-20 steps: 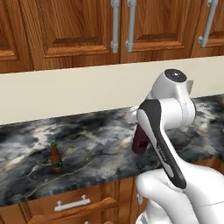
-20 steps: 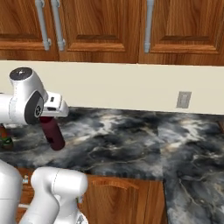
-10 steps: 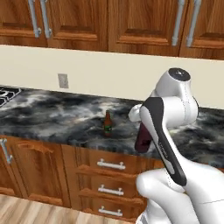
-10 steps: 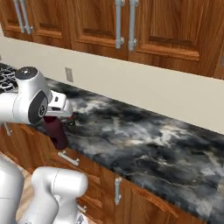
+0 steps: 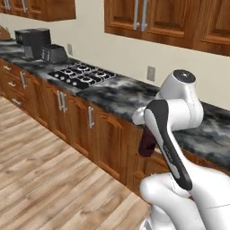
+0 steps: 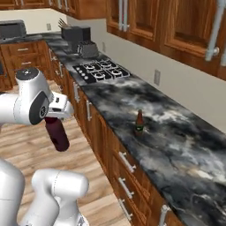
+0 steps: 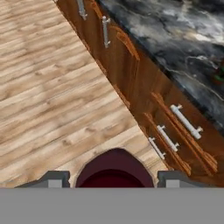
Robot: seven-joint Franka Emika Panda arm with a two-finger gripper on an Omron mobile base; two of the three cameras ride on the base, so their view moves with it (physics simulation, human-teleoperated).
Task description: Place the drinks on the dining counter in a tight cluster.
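Currently the gripper point(image 6: 56, 120) carries the dark maroon bottle point(image 6: 57, 133), its jaws closed on the bottle's upper part, with the body hanging below the hand, tilted slightly. From the right base view the bottle is in the air beside the wall counter point(image 6: 176, 145), out over the wooden floor point(image 6: 26, 137) and not touching anything but the gripper. From the left base view the same bottle point(image 5: 147, 143) shows partly behind the arm's forearm, in front of the wooden cabinet fronts point(image 5: 108, 139). In the hand view the bottle's rounded maroon top point(image 7: 114, 169) sits between the two finger tips point(image 7: 169, 179), with floor planks and drawer handles point(image 7: 186, 121) beyond it

The slim brown beer bottle point(image 6: 139, 123) with green label stands upright on the marbled wall counter, well apart from the gripper, between the gas hob point(image 6: 101, 70) and the near end of the counter. A toaster point(image 6: 87, 49) and a dark box-shaped appliance point(image 6: 76, 33) stand past the hob. A wall socket point(image 6: 156, 77) sits on the cream backsplash above the counter. Wooden upper cabinets point(image 6: 176, 26) with metal handles hang above
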